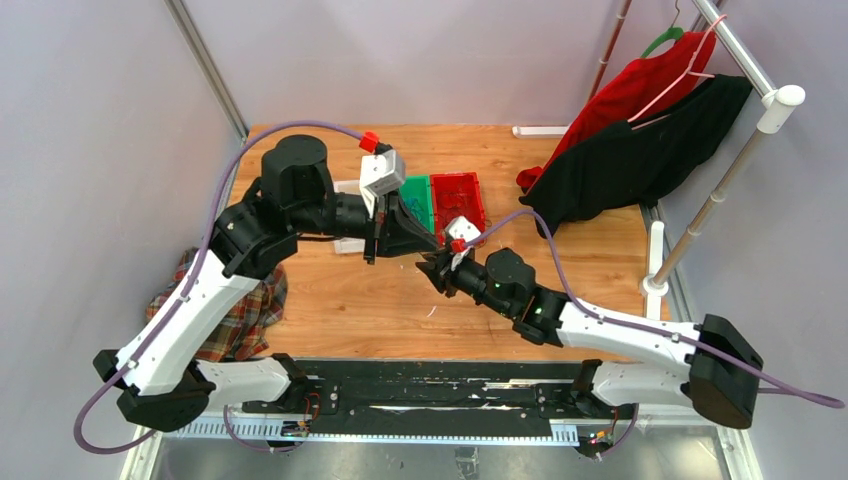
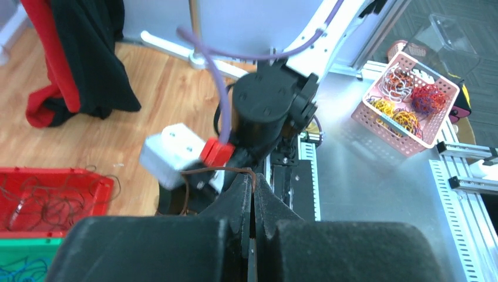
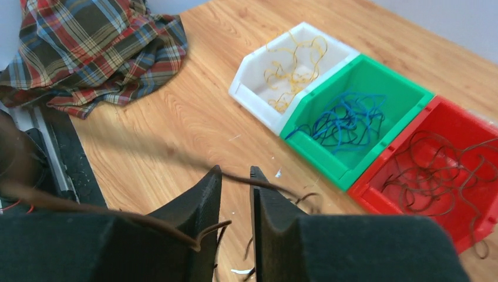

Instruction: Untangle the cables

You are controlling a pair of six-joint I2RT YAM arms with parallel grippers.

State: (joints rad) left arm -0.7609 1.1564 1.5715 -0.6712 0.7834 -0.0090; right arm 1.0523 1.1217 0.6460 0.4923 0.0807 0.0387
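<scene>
A thin, dark-brown cable (image 2: 216, 170) bends sharply out of the shut left jaws.

overhead view down onto the table (image 1: 380, 300); close oblique wrist views, both with the red bin (image 3: 411, 220)

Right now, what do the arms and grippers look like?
Both alike: left arm and right arm have white link shells with black joint housings. A purple cable runs loose along each. Each wrist carries a pale grey camera block with a red plug. Matte black wedge fingers on left gripper and right gripper.
</scene>
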